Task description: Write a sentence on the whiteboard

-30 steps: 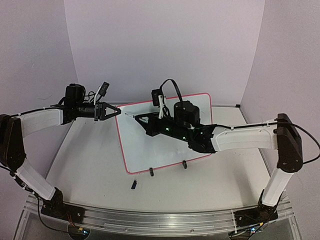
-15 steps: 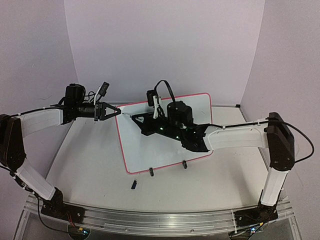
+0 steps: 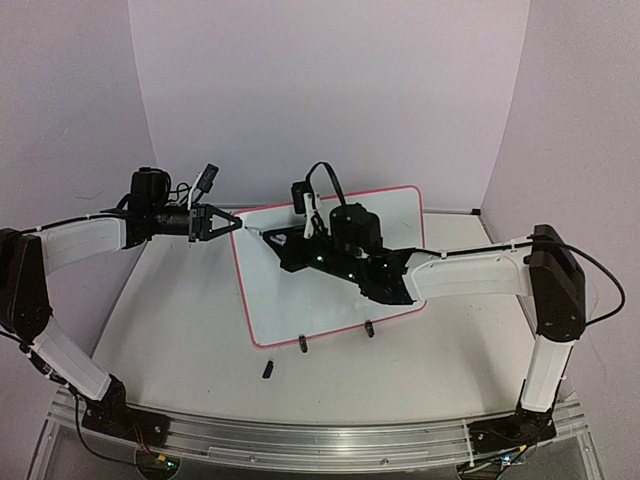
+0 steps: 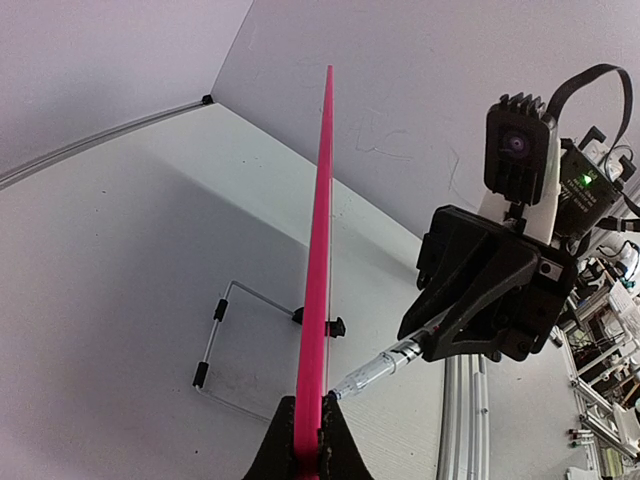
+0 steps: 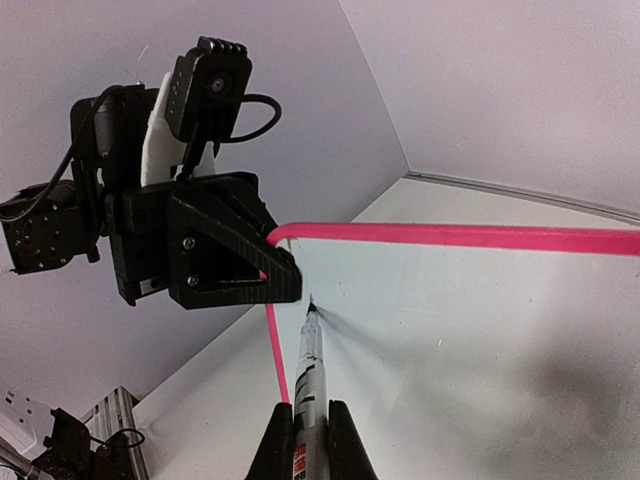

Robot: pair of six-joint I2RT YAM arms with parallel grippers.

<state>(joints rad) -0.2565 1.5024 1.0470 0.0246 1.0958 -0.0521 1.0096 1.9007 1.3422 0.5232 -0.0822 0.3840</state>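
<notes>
The whiteboard (image 3: 330, 290) stands tilted on two black clip feet in the middle of the table, white with a red-pink rim. My left gripper (image 3: 236, 224) is shut on its upper left corner; in the left wrist view the rim (image 4: 318, 260) runs edge-on up from my left gripper (image 4: 307, 455). My right gripper (image 3: 283, 240) is shut on a white marker (image 5: 308, 385), its tip touching the board face near that corner. In the right wrist view my right gripper (image 5: 310, 440) holds the marker, and the board (image 5: 470, 330) is bare.
A small dark marker cap (image 3: 268, 369) lies on the table in front of the board. The board's wire stand (image 4: 225, 335) shows behind it. Lilac walls close in the back and sides. An aluminium rail (image 3: 320, 440) runs along the near edge.
My right gripper has moved left along the board with the marker, bringing its tip up to the upper left corner. The left arm and the board have not moved.
</notes>
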